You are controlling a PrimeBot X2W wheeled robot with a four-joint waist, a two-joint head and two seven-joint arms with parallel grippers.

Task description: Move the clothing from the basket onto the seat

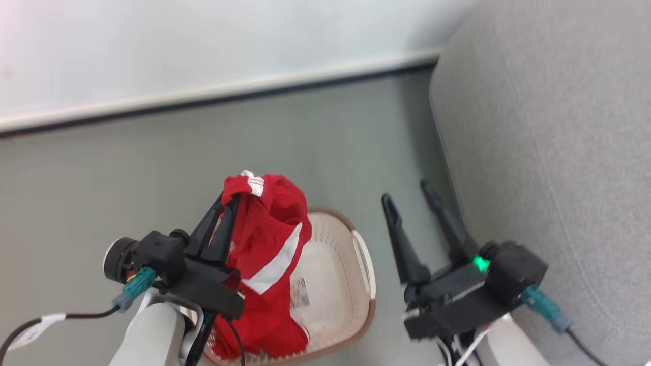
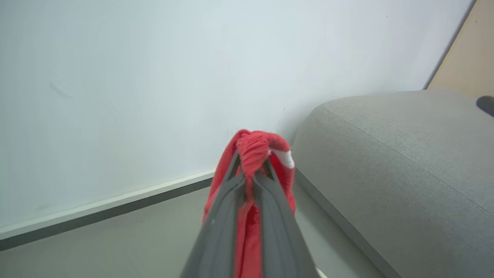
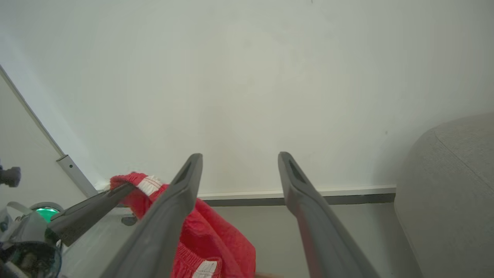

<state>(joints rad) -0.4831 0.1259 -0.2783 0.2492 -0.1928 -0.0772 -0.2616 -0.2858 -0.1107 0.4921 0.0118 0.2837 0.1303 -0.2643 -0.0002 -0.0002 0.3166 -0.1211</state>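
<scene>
Plainly had the clothing [image 1: 269, 229] clamped in the left gripper [image 1: 228, 201], jaws pinched shut on a bunched fold at the very tips. Hung the rest of it straight down from that grip, long axis vertical, lower end over the basket [image 1: 363, 254] just beneath; could not tell whether clear of it. Held the right gripper [image 1: 405, 191] empty, fingers spread wide, between the loaded gripper and the seat [image 1: 549, 127]. Found the seat off to the right of the left gripper, past the open one, well apart. Judged the coming carry as rightward, across the nearer but idle arm.
</scene>
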